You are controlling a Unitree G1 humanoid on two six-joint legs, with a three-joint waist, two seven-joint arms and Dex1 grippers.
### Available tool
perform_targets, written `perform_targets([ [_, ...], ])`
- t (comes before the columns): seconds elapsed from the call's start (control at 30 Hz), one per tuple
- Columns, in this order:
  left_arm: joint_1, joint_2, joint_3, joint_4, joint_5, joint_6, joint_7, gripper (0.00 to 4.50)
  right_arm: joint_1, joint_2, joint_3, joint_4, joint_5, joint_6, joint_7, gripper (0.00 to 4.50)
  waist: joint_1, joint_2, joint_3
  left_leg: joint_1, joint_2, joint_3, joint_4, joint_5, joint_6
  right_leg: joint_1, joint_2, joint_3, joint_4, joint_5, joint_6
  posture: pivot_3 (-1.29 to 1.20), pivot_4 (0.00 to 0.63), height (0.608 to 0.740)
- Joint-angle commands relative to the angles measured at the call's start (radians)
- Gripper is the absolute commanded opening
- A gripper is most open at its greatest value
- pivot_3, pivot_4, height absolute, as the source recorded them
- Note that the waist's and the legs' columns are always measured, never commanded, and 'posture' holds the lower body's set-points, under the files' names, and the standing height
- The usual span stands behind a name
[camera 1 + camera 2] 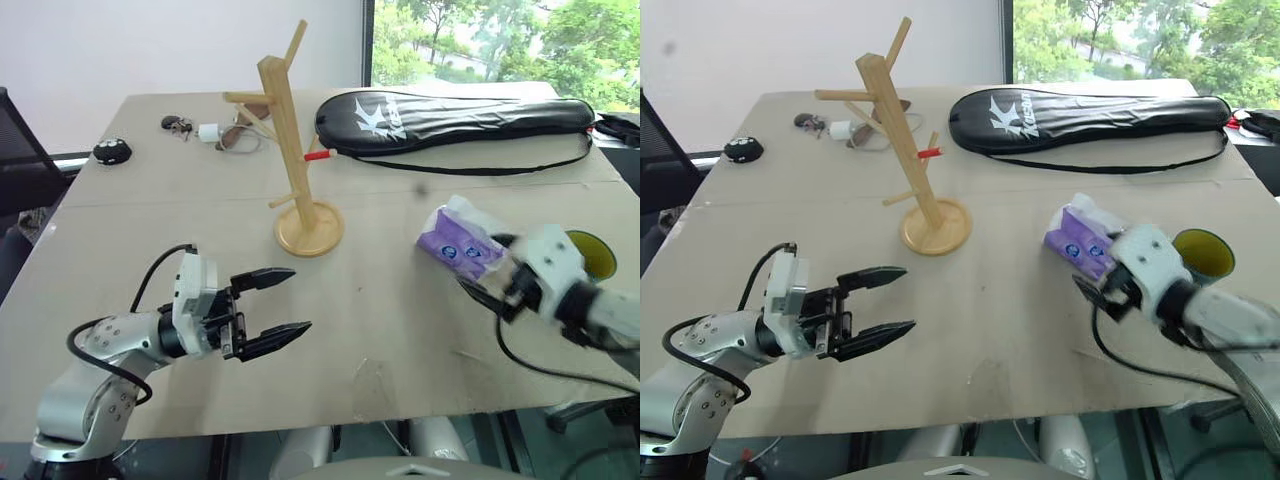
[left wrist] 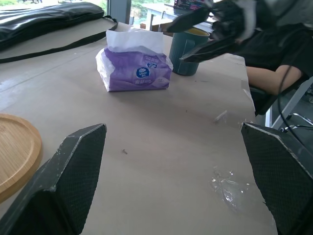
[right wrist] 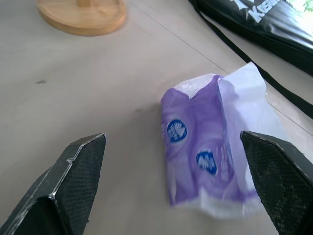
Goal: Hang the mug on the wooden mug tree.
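Observation:
The teal mug [image 1: 592, 255] with a yellow inside stands upright near the table's right edge. The wooden mug tree [image 1: 285, 130] rises from its round base [image 1: 310, 228] at the table's middle, pegs bare. My right gripper [image 1: 482, 293] is open and empty, hovering just left of the mug, over a purple tissue pack [image 3: 205, 147]. In the left wrist view the right gripper's fingers [image 2: 195, 19] cross in front of the mug [image 2: 188, 51]. My left gripper [image 1: 300, 299] is open and empty above the near left of the table, pointing right.
A long black racket bag [image 1: 450, 120] lies across the back right. Keys [image 1: 178, 124], a white plug [image 1: 210, 133] and a black round object [image 1: 112, 150] sit at the back left. A person's arm [image 2: 274, 73] rests beyond the table's right edge.

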Motion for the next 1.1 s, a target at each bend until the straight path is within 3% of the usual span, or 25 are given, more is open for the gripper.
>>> perform_targets([
  [0.03,-0.018,0.001,0.000,-0.059,-0.025,0.003,0.029,4.50,-0.101,0.007,0.144,0.129,-0.098,0.022,-0.018,4.44,-0.003,-0.001,0.000,0.000,0.000,0.000,0.000,0.000,0.000,0.000,0.001,0.001,0.000,0.000,0.000,0.00,0.150,0.740],
  [0.1,-0.020,0.002,0.004,-0.073,-0.028,0.010,0.048,4.50,-0.136,0.026,0.196,0.204,-0.133,0.027,-0.022,4.44,-0.002,-0.001,0.000,-0.001,0.000,0.000,0.000,0.000,0.000,-0.001,0.000,0.001,0.000,0.000,0.000,0.00,0.150,0.740],
  [0.23,0.006,0.001,0.021,-0.115,-0.036,0.020,0.094,4.50,-0.181,0.046,0.263,0.304,-0.219,-0.038,-0.011,2.69,-0.010,-0.001,0.000,-0.004,0.000,0.001,-0.001,0.000,0.000,-0.006,-0.001,0.002,0.000,0.000,0.000,0.00,0.150,0.740],
  [0.27,0.016,0.000,0.022,-0.127,-0.038,0.021,0.104,4.50,-0.187,0.040,0.276,0.311,-0.241,-0.064,-0.001,2.01,-0.011,-0.001,0.000,-0.004,0.000,0.001,-0.001,0.000,0.000,-0.006,-0.001,0.002,0.000,0.000,0.000,0.00,0.150,0.740],
  [0.33,0.034,-0.004,0.022,-0.142,-0.034,0.016,0.119,4.50,-0.201,0.035,0.293,0.319,-0.279,-0.101,0.011,1.12,-0.011,-0.001,0.000,-0.004,0.000,0.002,0.000,0.000,0.000,-0.006,0.000,0.003,0.000,0.000,0.000,0.00,0.150,0.740],
  [0.4,0.042,-0.008,0.019,-0.146,-0.029,0.009,0.131,4.50,-0.218,0.055,0.282,0.314,-0.275,-0.089,0.018,0.27,-0.010,-0.001,0.000,-0.004,0.000,0.002,0.000,0.000,0.000,-0.006,0.000,0.003,0.001,0.000,0.000,0.00,0.150,0.740],
  [0.43,0.043,-0.011,0.016,-0.146,-0.027,0.006,0.137,4.50,-0.232,0.067,0.277,0.308,-0.273,-0.082,0.021,0.09,-0.009,-0.001,0.000,-0.004,0.000,0.002,0.000,0.000,0.000,-0.006,0.000,0.003,0.001,0.000,0.000,0.00,0.150,0.740],
  [0.67,0.030,-0.031,-0.004,-0.136,-0.016,-0.009,0.160,4.50,-0.281,0.098,0.274,0.239,-0.233,-0.048,0.094,0.09,-0.008,-0.001,0.000,-0.004,0.000,0.001,0.000,0.000,0.000,-0.006,0.000,0.003,0.002,0.000,0.000,0.00,0.150,0.740],
  [0.9,0.034,-0.033,-0.001,-0.062,0.005,-0.058,0.108,4.50,-0.023,-0.001,0.094,0.071,-0.144,-0.201,0.269,0.09,-0.002,0.000,0.001,-0.007,0.000,0.001,0.000,0.000,0.000,-0.007,-0.001,0.001,-0.001,0.000,0.000,0.00,0.150,0.740],
  [1.0,0.039,-0.047,-0.017,-0.030,0.021,-0.087,0.083,4.50,0.035,0.000,0.014,0.070,-0.158,-0.266,0.253,0.09,-0.005,-0.001,0.000,-0.005,0.000,0.001,0.001,0.000,0.000,-0.005,-0.001,0.001,0.000,0.000,0.000,0.00,0.150,0.740],
  [1.1,0.042,-0.057,-0.035,-0.024,0.030,-0.105,0.067,4.50,-0.045,0.078,-0.047,0.100,-0.136,-0.279,0.177,0.09,-0.016,-0.001,0.001,-0.001,0.000,0.003,0.001,0.000,0.000,-0.003,0.001,0.003,0.003,0.000,0.000,0.00,0.150,0.740],
])
